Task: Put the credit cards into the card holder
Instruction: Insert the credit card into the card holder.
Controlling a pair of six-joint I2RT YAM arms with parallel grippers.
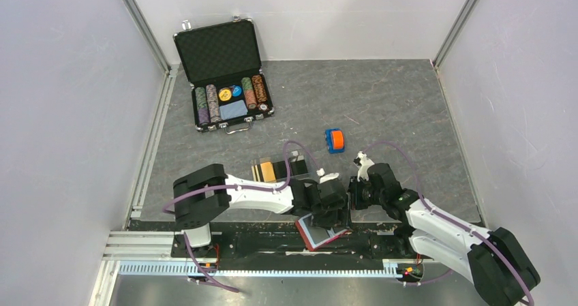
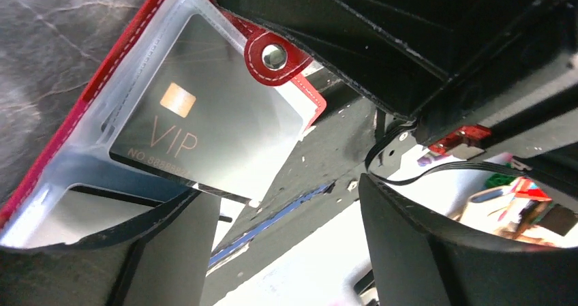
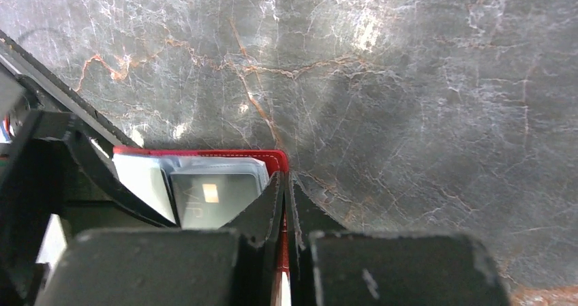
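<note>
A red wallet (image 1: 319,236) lies open at the table's near edge, tilted up. My right gripper (image 3: 287,178) is shut on its red edge (image 3: 283,251). A credit card (image 2: 204,125), dark and glossy with a gold chip and VIP lettering, sticks out of the wallet's clear sleeve (image 2: 88,149). My left gripper (image 2: 283,197) hangs open just past the card's corner, with nothing between its fingers. A tray of cards lies on the mat behind the left arm, and an orange card (image 1: 268,172) sits in it.
A black chip briefcase (image 1: 225,74) stands open at the back left, filled with poker chips and a pale blue card. A small blue and orange object (image 1: 334,140) lies mid-table. The black rail (image 1: 272,241) runs along the near edge under the wallet.
</note>
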